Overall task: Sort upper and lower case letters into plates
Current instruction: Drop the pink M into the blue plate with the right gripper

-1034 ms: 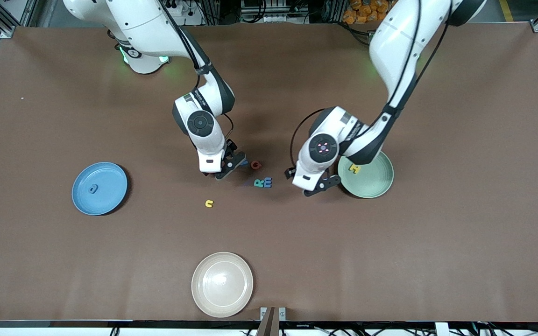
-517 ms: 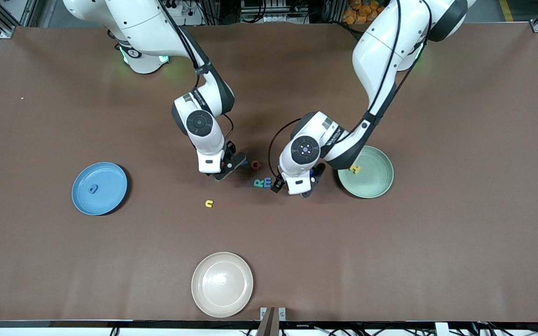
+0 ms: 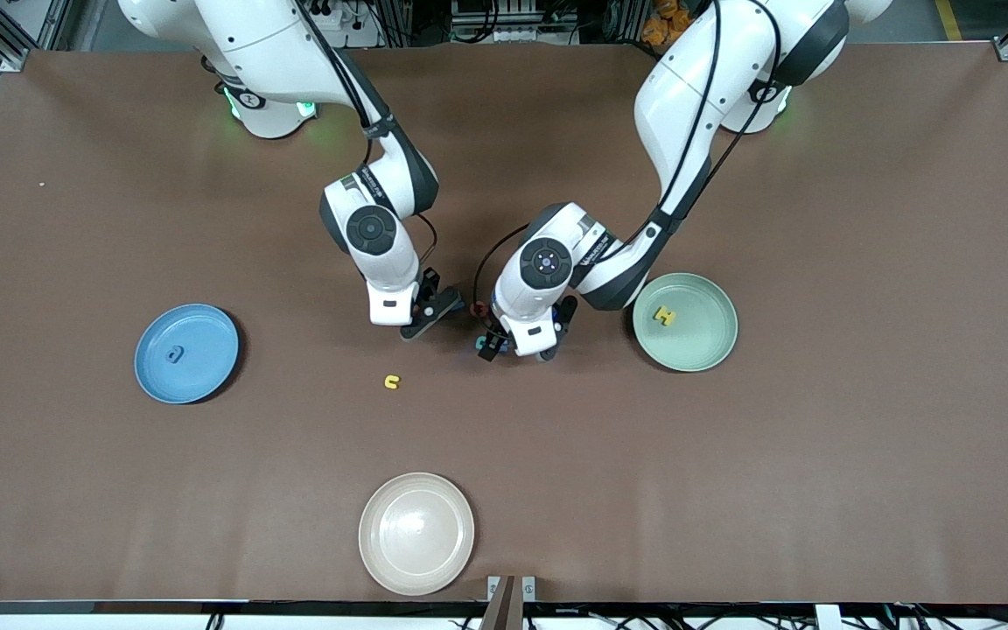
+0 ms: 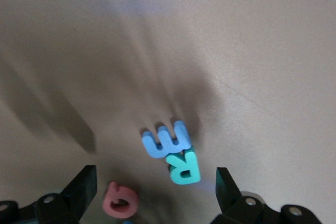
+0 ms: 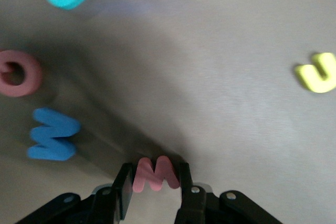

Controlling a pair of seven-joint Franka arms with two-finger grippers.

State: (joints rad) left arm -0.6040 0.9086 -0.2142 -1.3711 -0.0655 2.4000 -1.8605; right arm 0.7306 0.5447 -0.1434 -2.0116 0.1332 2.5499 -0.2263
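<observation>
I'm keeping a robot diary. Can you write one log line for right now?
right gripper: shut on pink m | left gripper: open over blue m and teal R | green plate: yellow letter

even overhead light, soft shadows (wrist views blurred)

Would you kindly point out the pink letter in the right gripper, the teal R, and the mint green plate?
pink letter [image 5: 154, 173], right wrist view, middle of the piece between the fingers.
teal R [image 4: 184, 167], left wrist view, centre of its face.
mint green plate [image 3: 703, 346], front view, bare floor near the rim.
</observation>
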